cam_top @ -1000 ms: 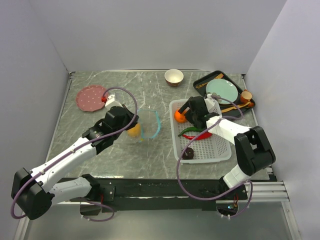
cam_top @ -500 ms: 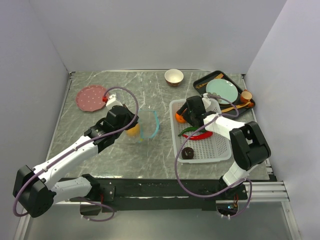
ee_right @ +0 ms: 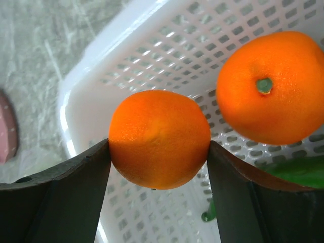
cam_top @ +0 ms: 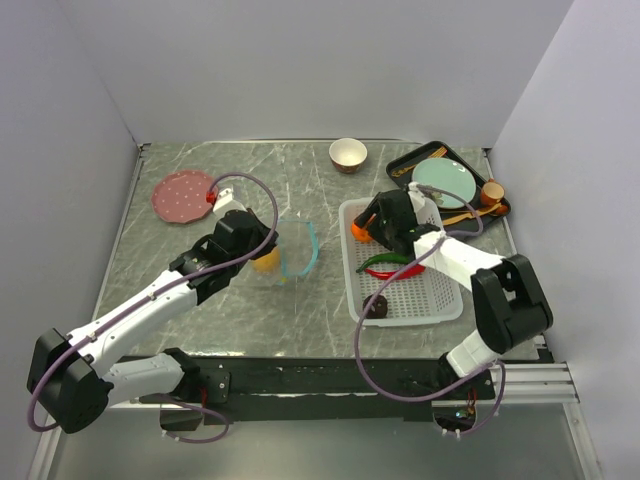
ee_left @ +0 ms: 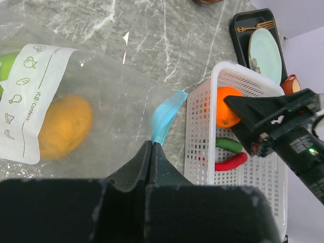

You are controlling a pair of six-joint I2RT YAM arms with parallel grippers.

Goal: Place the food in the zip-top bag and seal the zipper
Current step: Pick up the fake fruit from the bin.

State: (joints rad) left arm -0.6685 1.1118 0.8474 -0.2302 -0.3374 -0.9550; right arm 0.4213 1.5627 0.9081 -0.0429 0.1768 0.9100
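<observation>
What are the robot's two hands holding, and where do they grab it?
Left gripper pinches the zip-top bag at its teal zipper edge. Right gripper squeezes one orange by its two sides.

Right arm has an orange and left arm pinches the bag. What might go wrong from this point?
1. The right tool grips the round orange toy fruit by its smooth curved sides, low inside the white perforated plastic basket. It may slip, or bump the second orange beside it.
2. The left tool pinches the clear crinkly plastic bag at one spot by the teal zipper strip. The mouth may sag and block the drop.
</observation>
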